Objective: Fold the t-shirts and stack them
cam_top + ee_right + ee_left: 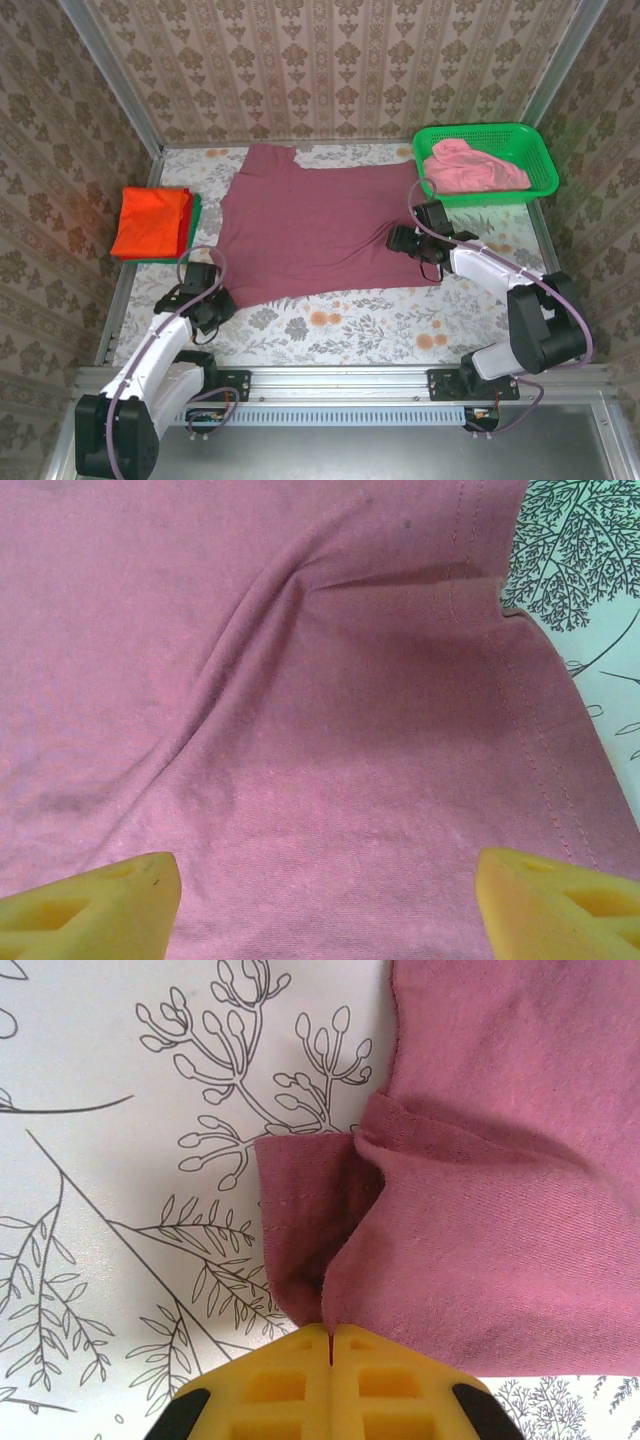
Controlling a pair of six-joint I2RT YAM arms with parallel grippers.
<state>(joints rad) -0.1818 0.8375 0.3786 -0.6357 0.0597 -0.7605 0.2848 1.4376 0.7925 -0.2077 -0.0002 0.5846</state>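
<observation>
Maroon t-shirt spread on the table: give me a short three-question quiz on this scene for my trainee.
1. True or false: the left gripper is shut on a corner of the maroon cloth t-shirt.
2. Where does the pink cloth t-shirt lie? A in the green plastic mesh basket; B in the left gripper; C under the maroon t-shirt.
3. Fill in: over the maroon t-shirt, the right gripper is ___.
Key: 1 true; 2 A; 3 open.

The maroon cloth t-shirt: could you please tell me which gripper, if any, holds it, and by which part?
The left gripper is shut on the maroon cloth t-shirt, by a hemmed edge at its near-left corner. The right gripper hangs open, holding nothing.
</observation>
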